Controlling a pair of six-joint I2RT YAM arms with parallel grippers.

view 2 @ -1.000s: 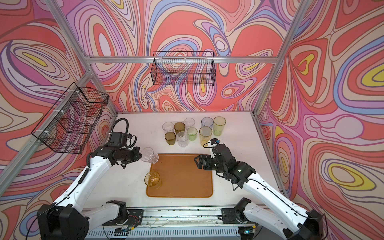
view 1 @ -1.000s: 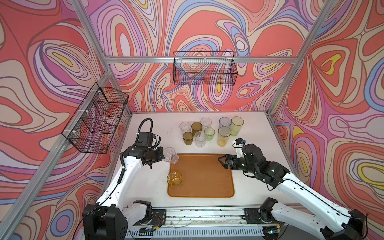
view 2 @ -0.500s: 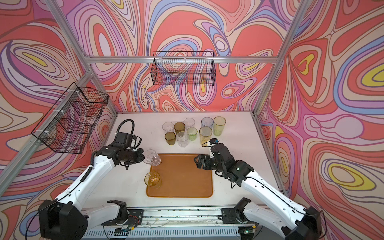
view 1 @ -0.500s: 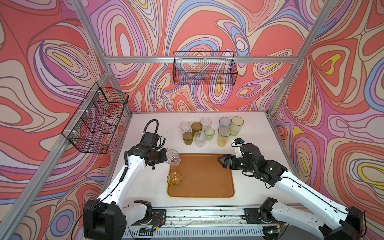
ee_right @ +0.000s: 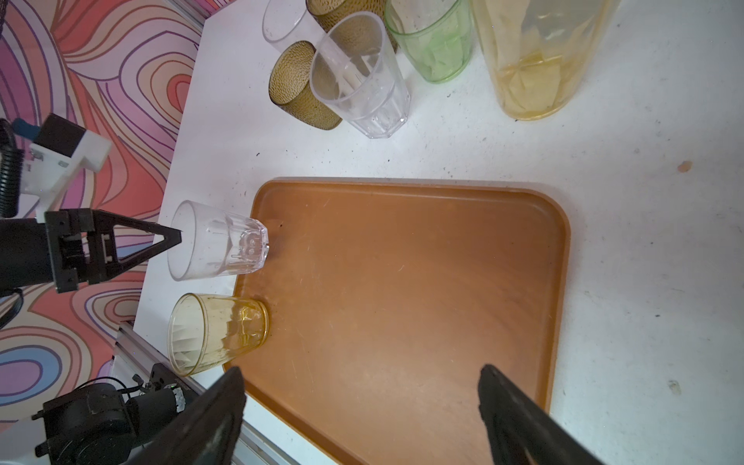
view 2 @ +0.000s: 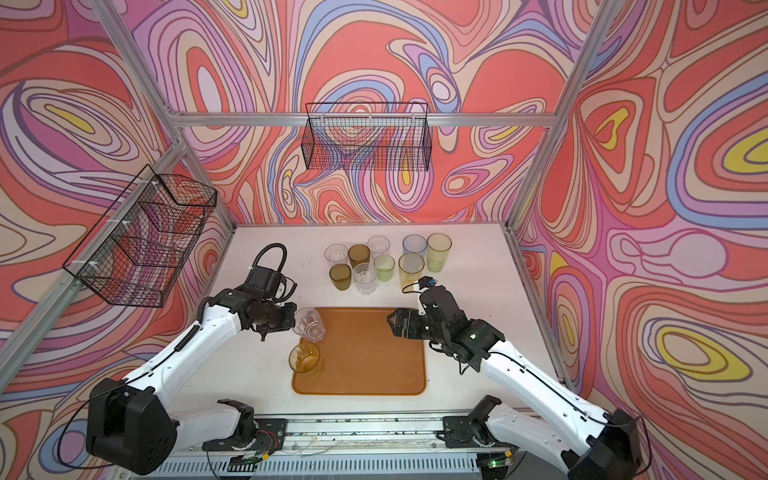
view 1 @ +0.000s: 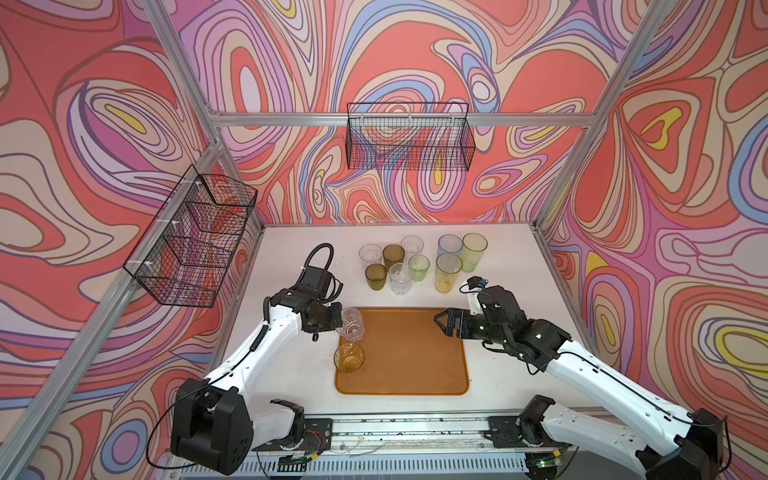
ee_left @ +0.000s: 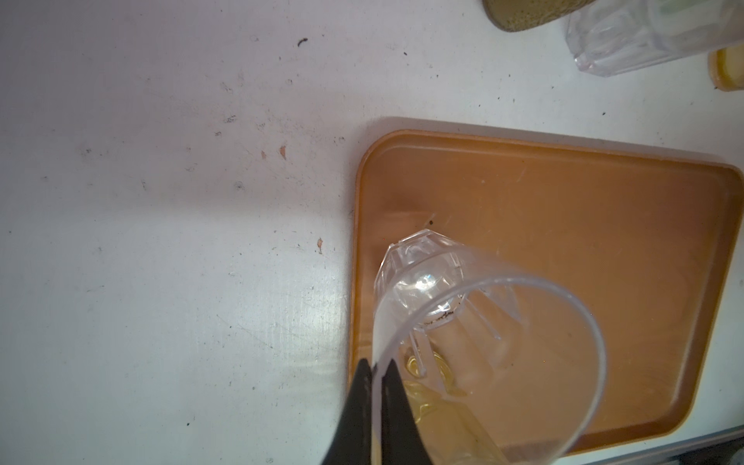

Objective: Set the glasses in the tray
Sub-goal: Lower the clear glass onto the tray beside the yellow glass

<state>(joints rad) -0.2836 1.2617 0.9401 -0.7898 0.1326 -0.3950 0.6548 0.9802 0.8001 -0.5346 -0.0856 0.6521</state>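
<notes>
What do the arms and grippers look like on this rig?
White shells, black joints and bases on the left arm and right arm. The left gripper and right gripper are black with thin tapering fingers. A black corrugated cable loops at the left wrist.

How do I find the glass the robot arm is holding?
Find the orange-brown tray in the middle of the white table. At its far left corner, the left gripper pinches the rim of a short glass. It is clear and colourless with faceted sides, unlike the amber glass beside it.
</notes>
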